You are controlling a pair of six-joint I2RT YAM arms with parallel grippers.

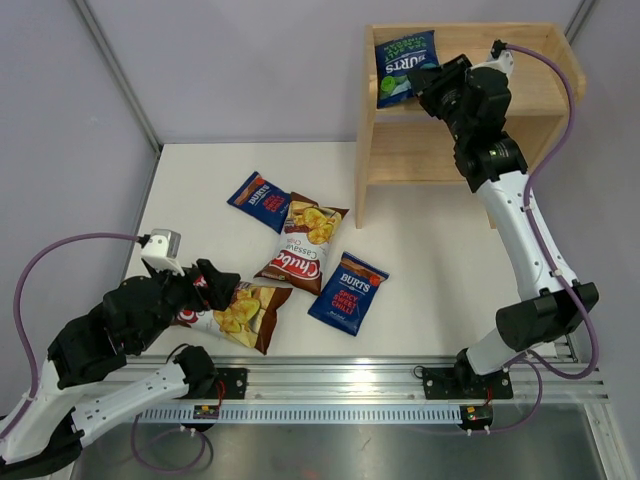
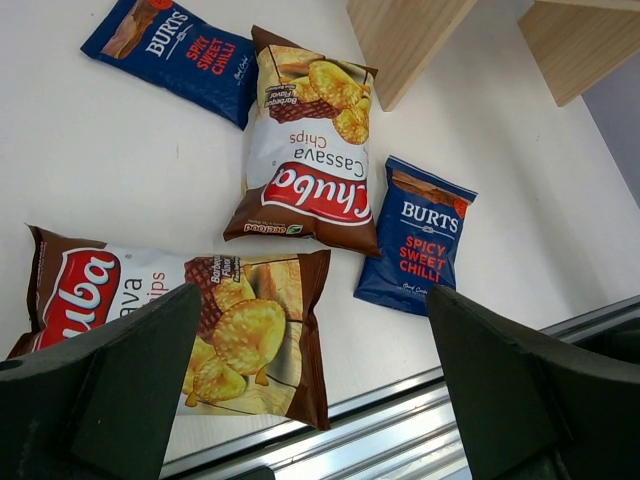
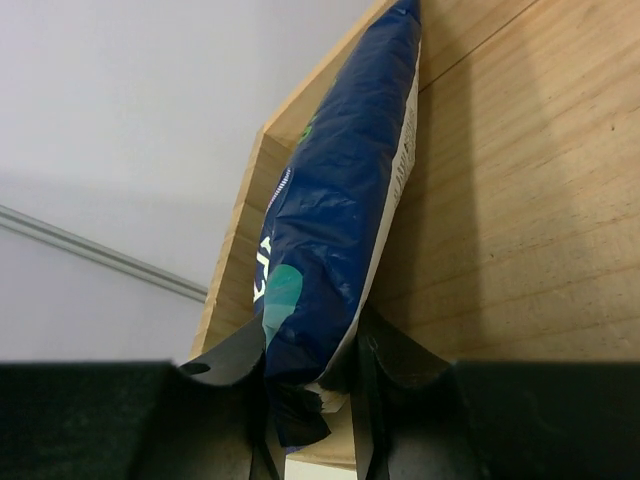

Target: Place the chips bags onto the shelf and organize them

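The right jaws are clenched on the bottom edge of the green-lettered Burts bag (image 1: 405, 62) (image 3: 335, 210), which lies face up on the upper tier of the shelf (image 1: 540, 125) (image 3: 520, 200), near its left end with its back close to the wood. The left jaws hang released, holding nothing, above the near Chuba bag (image 1: 238, 315) (image 2: 215, 330). That bag, the second Chuba bag (image 1: 305, 245) (image 2: 310, 150) and two red-lettered Burts bags (image 1: 260, 200) (image 1: 348, 292) lie flat on the surface (image 1: 200, 190). These bags look light, air-puffed and glossy, so probably slippery, with brittle contents. The flat crimped seam at either end is likely the safest hold, since squeezing the belly risks crushing chips or slipping off.
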